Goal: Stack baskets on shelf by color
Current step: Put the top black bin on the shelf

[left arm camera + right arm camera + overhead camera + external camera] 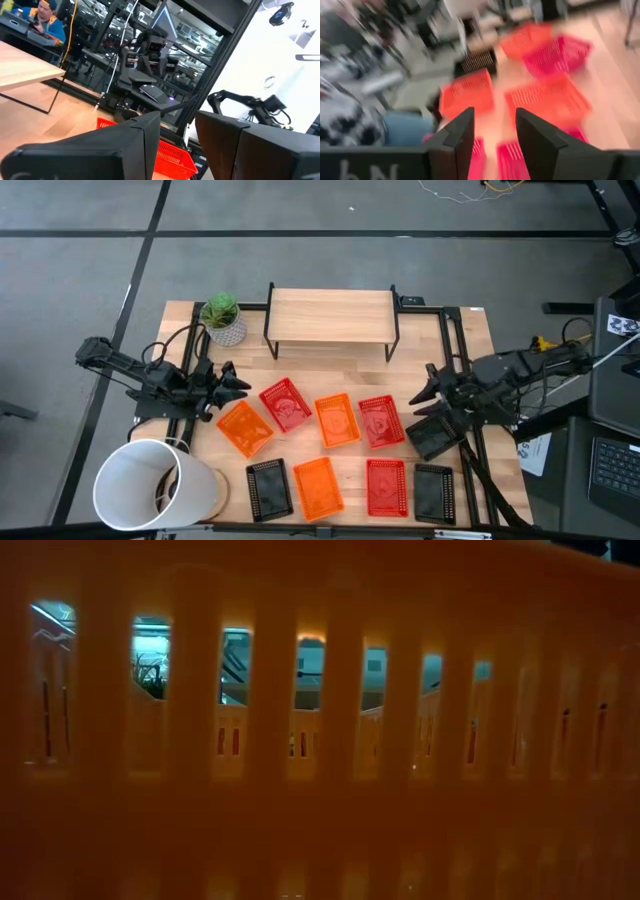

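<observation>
Nothing stacked yet: shelf [331, 315] top centre bare, baskets [335, 420] all loose on desk [470, 350], left hand [236, 385] and right hand [428, 387] released, both holding nothing

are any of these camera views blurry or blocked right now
Right wrist view: motion-smeared, the baskets soft past the open right pincer. Low view: blocked by an orange basket wall against the lens, glowing backlit. High and left wrist views: sharp, with the left pincer open.
</observation>
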`<state>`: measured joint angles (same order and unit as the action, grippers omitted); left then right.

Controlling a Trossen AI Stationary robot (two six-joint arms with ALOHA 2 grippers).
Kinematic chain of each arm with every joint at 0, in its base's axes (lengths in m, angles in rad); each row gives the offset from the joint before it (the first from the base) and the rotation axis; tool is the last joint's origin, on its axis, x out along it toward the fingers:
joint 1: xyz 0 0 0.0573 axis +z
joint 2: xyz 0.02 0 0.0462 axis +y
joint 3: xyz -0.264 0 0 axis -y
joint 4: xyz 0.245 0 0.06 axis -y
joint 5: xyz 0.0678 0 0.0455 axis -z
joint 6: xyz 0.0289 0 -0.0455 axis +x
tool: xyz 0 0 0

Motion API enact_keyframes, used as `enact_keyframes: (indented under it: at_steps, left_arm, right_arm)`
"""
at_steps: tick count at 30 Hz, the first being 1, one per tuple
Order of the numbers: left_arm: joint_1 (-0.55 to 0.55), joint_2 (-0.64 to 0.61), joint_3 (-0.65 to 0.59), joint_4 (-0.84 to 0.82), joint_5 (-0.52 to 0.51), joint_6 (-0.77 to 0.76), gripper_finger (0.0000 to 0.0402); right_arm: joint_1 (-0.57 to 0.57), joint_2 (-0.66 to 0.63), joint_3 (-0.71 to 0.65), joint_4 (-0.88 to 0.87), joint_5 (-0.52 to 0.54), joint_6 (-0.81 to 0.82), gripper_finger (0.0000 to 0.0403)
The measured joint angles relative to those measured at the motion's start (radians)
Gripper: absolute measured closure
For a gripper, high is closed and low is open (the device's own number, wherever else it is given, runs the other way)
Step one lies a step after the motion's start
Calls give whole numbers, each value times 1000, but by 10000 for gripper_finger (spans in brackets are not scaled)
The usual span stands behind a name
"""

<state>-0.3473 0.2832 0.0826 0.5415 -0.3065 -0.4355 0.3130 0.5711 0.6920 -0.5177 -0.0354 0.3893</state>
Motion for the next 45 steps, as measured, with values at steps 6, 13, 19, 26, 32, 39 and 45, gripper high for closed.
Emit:
enact_keyframes:
  at_steps: [6,13,19,26,32,39,45]
  left_arm:
    - [0,0,0,-2,0,29,284]
    - [0,0,0,-2,-17,103,284]
    - [0,0,0,-2,-23,162,284]
    - [0,0,0,-3,-23,184,284]
    - [0,0,0,-7,-23,184,284]
    - [0,0,0,-7,-23,184,284]
    - [0,0,0,-8,-23,184,284]
  right_arm:
    - [35,248,189,-334,16,12,260]
    - [96,456,212,-579,-37,353,260]
    - [129,567,172,-525,-38,650,260]
    - [164,691,160,-416,-97,734,260]
    - [192,801,160,-415,-92,790,260]
    - [218,906,160,-412,-90,851,260]
    - [222,974,160,-410,-89,831,260]
